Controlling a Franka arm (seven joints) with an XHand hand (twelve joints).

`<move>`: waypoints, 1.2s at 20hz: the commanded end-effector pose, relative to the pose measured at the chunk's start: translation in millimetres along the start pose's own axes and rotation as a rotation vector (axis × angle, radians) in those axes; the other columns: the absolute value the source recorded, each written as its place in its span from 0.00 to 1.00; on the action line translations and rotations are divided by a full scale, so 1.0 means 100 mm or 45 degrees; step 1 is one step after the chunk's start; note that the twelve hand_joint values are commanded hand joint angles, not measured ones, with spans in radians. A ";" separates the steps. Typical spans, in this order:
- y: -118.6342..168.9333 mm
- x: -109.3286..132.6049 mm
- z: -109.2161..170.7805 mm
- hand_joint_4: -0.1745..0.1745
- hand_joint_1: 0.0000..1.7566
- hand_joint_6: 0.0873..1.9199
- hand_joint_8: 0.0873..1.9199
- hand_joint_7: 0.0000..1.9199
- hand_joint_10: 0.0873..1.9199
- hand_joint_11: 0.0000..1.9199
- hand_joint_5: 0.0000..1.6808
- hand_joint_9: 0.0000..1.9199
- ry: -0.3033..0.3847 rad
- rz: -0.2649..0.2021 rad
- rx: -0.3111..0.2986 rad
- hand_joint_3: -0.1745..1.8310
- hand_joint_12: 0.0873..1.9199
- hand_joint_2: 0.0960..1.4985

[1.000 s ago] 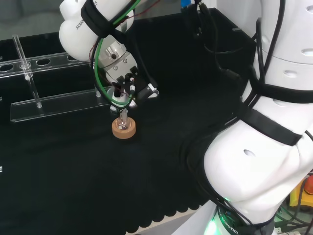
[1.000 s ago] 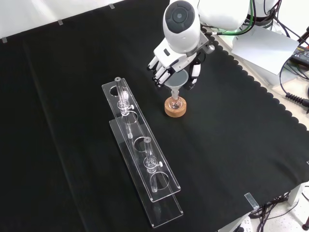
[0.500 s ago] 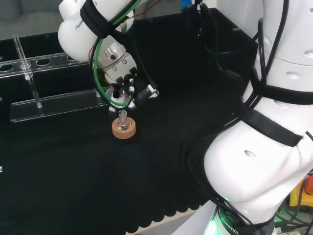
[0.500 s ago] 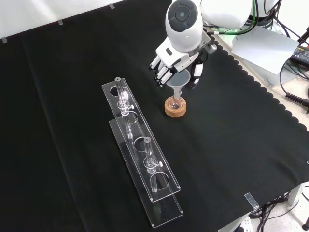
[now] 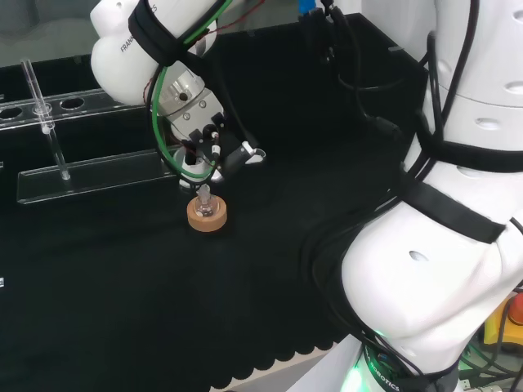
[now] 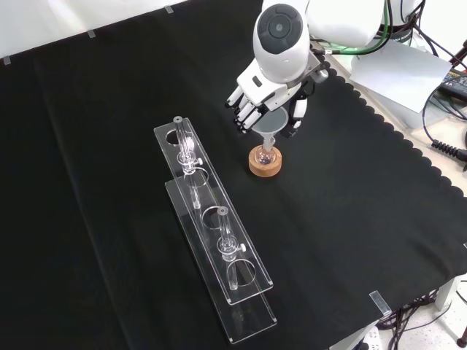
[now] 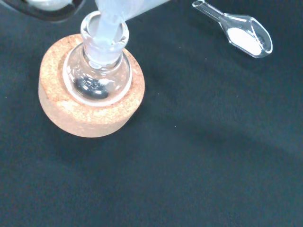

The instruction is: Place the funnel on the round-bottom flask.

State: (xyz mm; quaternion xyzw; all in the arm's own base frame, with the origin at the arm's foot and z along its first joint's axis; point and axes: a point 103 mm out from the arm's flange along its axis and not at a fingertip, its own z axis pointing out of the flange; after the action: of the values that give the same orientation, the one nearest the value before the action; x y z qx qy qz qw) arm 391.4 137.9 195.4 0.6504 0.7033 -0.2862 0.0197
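Note:
A small clear round-bottom flask (image 6: 265, 154) sits upright in a cork ring (image 6: 265, 165) on the black cloth. A clear funnel (image 6: 271, 122) stands on it, its stem (image 7: 111, 21) down inside the flask neck (image 7: 104, 35). The hand (image 6: 254, 93) holds the funnel, fingers (image 6: 244, 115) fairly straight on the front view's left side of the rim and the thumb on the right. I see no finger curled round the funnel. In the head view the hand (image 5: 200, 135) is directly above the cork ring (image 5: 206, 215).
Two long clear racks (image 6: 219, 240) with test tubes lie left of the flask in the front view, and behind it in the head view (image 5: 82, 173). A small clear scoop (image 7: 241, 35) with white powder lies on the cloth near the ring. The scalloped cloth edge (image 6: 408, 138) runs at right.
The hand has shifted a little sideways, still holding the funnel, which stays standing in the flask neck. Flask and cork ring have not moved.

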 end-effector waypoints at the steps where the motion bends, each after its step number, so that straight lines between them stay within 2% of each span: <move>1: 0.03 0.04 -0.04 0.39 0.49 0.30 0.32 0.36 0.23 0.30 0.44 0.50 -0.010 0.001 0.000 0.42 0.64 0.47; 12: 0.10 -0.10 0.03 0.39 0.49 0.30 0.32 0.36 0.23 0.29 0.44 0.50 -0.003 0.004 0.006 0.42 0.64 0.47; 17: 0.09 -0.04 -0.01 0.39 0.49 0.30 0.32 0.36 0.23 0.29 0.44 0.50 -0.003 0.000 0.012 0.42 0.64 0.47; 20: 0.09 -0.05 0.02 0.39 0.49 0.30 0.32 0.36 0.23 0.29 0.44 0.50 0.029 -0.008 0.021 0.42 0.64 0.47; 22: 0.08 -0.07 0.04 0.38 0.48 0.30 0.32 0.36 0.23 0.29 0.42 0.49 0.037 -0.009 0.030 0.42 0.64 0.46; 24: 0.08 -0.08 0.06 0.34 0.46 0.28 0.33 0.33 0.24 0.28 0.35 0.47 0.035 -0.007 0.057 0.42 0.65 0.44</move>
State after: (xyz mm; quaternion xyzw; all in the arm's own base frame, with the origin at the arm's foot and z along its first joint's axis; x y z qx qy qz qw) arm 400.5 131.6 194.0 0.6519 0.7021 -0.2863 0.0086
